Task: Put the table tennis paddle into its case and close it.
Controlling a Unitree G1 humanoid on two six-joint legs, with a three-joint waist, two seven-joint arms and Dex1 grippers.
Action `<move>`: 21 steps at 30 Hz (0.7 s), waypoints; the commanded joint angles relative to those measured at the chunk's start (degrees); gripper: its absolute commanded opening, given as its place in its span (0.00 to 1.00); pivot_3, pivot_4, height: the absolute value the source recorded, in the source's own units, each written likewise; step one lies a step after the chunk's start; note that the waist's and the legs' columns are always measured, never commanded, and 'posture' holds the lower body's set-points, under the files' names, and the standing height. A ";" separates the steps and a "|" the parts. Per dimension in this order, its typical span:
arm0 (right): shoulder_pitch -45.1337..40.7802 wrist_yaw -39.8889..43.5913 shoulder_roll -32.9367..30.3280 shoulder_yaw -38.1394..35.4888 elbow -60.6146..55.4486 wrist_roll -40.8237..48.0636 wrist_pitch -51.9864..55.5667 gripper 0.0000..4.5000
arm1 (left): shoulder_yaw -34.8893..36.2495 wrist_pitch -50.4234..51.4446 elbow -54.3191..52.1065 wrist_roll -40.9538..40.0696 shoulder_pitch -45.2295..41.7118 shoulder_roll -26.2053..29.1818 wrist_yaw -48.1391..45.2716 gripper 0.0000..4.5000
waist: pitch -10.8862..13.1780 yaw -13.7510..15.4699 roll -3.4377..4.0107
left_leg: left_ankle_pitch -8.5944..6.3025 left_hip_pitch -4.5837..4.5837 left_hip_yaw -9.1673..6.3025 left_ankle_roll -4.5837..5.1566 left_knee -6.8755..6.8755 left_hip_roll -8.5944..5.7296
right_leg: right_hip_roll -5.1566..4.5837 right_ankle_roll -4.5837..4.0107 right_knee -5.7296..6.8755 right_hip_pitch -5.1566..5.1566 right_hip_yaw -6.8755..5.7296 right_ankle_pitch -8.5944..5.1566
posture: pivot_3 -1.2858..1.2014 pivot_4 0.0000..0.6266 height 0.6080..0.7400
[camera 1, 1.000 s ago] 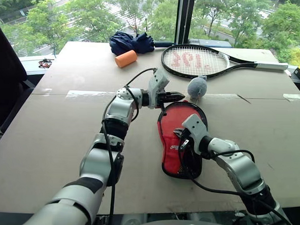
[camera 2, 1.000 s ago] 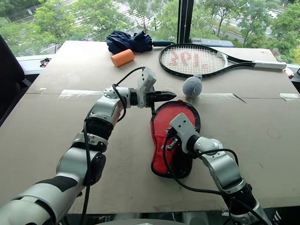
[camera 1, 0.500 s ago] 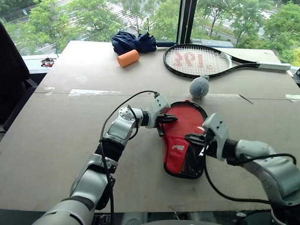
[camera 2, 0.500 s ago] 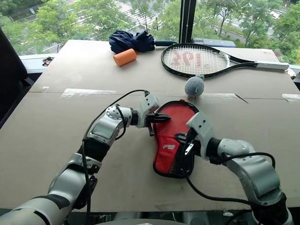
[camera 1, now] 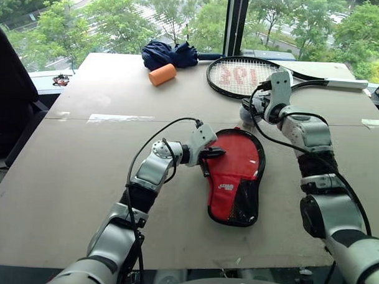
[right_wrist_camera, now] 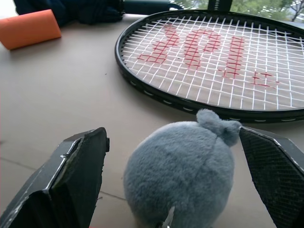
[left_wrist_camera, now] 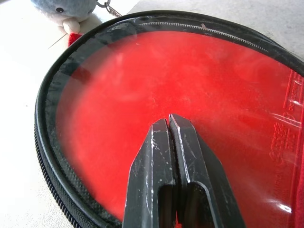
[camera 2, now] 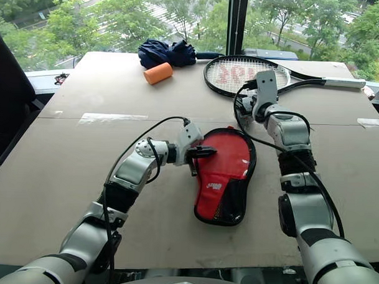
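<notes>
A: Why is the clenched left gripper [left_wrist_camera: 170,124] pressed on the case [camera 1: 238,175]?
B: It pins the paddle-filled case to the counter [camera 1: 82,175] while the spread right gripper [right_wrist_camera: 175,166] straddles the ball charm [right_wrist_camera: 183,166] for zipping.

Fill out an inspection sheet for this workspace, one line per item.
Surface: brown table, taped seam across it.
Job's things: case lies flat, the red table tennis paddle inside behind its clear window; fuzzy ball charm lies past its round end.
Clutter: tennis racket, orange foam roll, dark blue bundled fabric at the far edge.
Grippers: left gripper jaws shut, tip over the case window; right gripper jaws open on either side of the charm.
Cables: black leads loop along both arms.
Surroundings: window with trees outside.
</notes>
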 commanded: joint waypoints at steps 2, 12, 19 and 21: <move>-6.04 -0.90 1.24 -4.02 14.68 1.16 -5.04 0.95 | -1.83 2.88 0.06 0.46 2.42 0.11 1.20 0.00 | 0.01 -0.18 0.01 | 0.00 0.01 0.06 0.00 -0.05 -0.03 | -0.05 0.00 -0.02 0.00 0.04 0.00 | 0.52 0.24 1.00; -9.23 -1.44 2.16 -3.45 24.82 -2.36 -11.46 0.52 | -1.17 4.09 -1.42 -0.82 2.80 -0.47 3.54 0.00 | 0.02 -0.28 0.06 | 0.00 0.03 0.08 0.00 -0.05 -0.06 | -0.11 0.00 0.02 0.01 0.06 0.01 | 0.52 0.24 1.00; -7.52 -1.16 -1.20 -4.93 19.44 -1.78 -12.45 0.00 | -1.63 4.58 -2.02 -1.12 3.40 -0.79 4.28 0.00 | 0.06 -0.24 0.13 | 0.00 0.00 0.09 0.00 -0.05 -0.09 | -0.18 0.00 0.00 0.01 0.06 0.01 | 0.52 0.24 1.00; -5.75 -0.12 -2.64 -5.02 15.28 -1.42 -10.43 0.00 | -1.83 4.91 -2.29 -1.26 3.69 -0.98 4.65 0.00 | 0.06 -0.23 0.12 | 0.00 -0.02 0.09 0.00 -0.05 -0.10 | -0.21 0.00 -0.02 0.01 0.06 0.01 | 0.52 0.24 1.00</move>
